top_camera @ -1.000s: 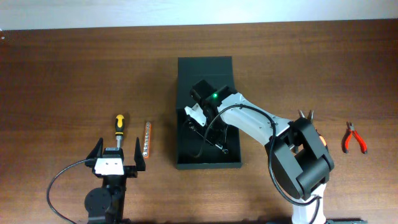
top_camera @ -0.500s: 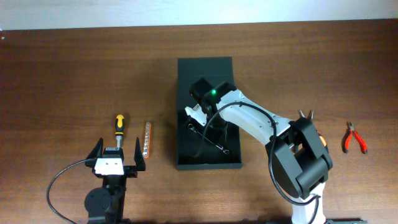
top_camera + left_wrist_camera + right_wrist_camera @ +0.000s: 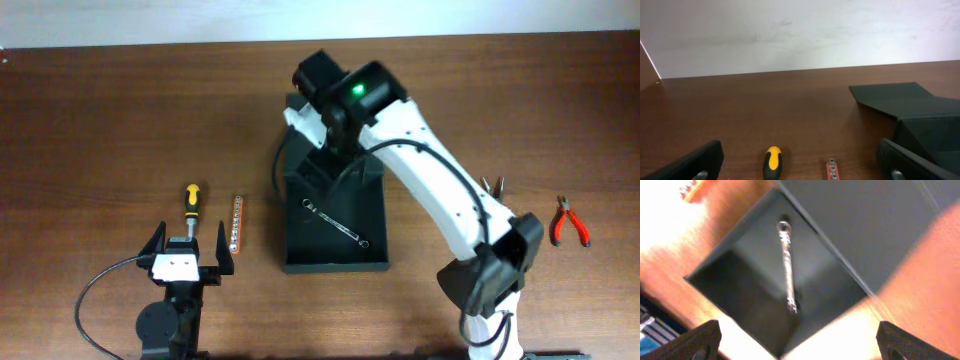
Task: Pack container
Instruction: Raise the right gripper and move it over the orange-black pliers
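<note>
Right arm has pulled up and back out of the container (image 3: pixel 335 264) since a second ago; we now see it over the box's far end, where before it sat low inside. Container sits mid-table, open, flap lid laid flat toward the far edge; left wrist view catches it at the right side (image 3: pixel 930 132). Wrench (image 3: pixel 337 224) lies loose and diagonal on the box floor, nothing touching it; right wrist view looks down on it (image 3: pixel 787 265) inside the dark walls (image 3: pixel 735 275), picture blurred. Right gripper (image 3: pixel 798 335) is released, fingers spread to the frame corners with nothing between them; from overhead we can't make it out under the arm. Left gripper (image 3: pixel 190 235) is parked near the front edge, well left of the box, jaws wide and holding nothing (image 3: pixel 799 150). Just beyond it lies the screwdriver (image 3: pixel 190 200), yellow-black handle pointing away, with the bit strip (image 3: pixel 236 222) beside it, between screwdriver and box. Red pliers (image 3: pixel 570 222) lie far right on the table (image 3: pixel 100 120), well apart from the box.
</note>
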### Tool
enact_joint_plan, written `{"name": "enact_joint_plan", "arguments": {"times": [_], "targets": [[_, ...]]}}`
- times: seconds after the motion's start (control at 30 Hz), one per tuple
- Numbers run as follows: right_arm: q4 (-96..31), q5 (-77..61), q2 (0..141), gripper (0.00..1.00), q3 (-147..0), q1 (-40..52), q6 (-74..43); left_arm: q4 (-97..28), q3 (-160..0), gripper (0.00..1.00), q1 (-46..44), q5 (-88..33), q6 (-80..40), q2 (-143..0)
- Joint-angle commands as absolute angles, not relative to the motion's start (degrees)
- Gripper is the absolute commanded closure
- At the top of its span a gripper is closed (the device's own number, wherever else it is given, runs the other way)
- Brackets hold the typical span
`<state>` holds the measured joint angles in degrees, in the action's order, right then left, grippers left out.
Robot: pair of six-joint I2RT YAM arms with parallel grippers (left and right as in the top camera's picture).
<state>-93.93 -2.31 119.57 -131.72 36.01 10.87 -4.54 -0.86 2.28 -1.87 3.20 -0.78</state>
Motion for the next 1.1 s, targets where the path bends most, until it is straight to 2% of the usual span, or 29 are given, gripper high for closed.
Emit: {"name": "enact_joint_plan", "arguments": {"times": [0.0,0.33,0.57,0.77,1.07], "targets": [[-97.36,8.32,119.04,0.01,-138.52,34.59,6.15,-4.62,-0.54,0.01,2.52,-1.67,3.05,-0.34],[-97.34,10.87,105.27,0.01,-134.52,21.12,0.73,-4.62,-0.54,0.01,2.52,-1.67,3.05,-0.34],[-96.29,7.66,87.77,0.01,-112.51,2.72,-1.58,-4.62,-0.54,0.01,2.52,-1.67,3.05,-0.34],[-93.14,-3.62,82.52,0.01,-98.26,-11.81,-1.56,-4.62,-0.54,0.01,2.52,-1.67,3.05,-0.34],[-79.57,-5.23,83.46,0.01,-77.34,-13.23,-1.61,-4.62,-0.54,0.01,2.52,-1.67,3.05,-0.34]]}}
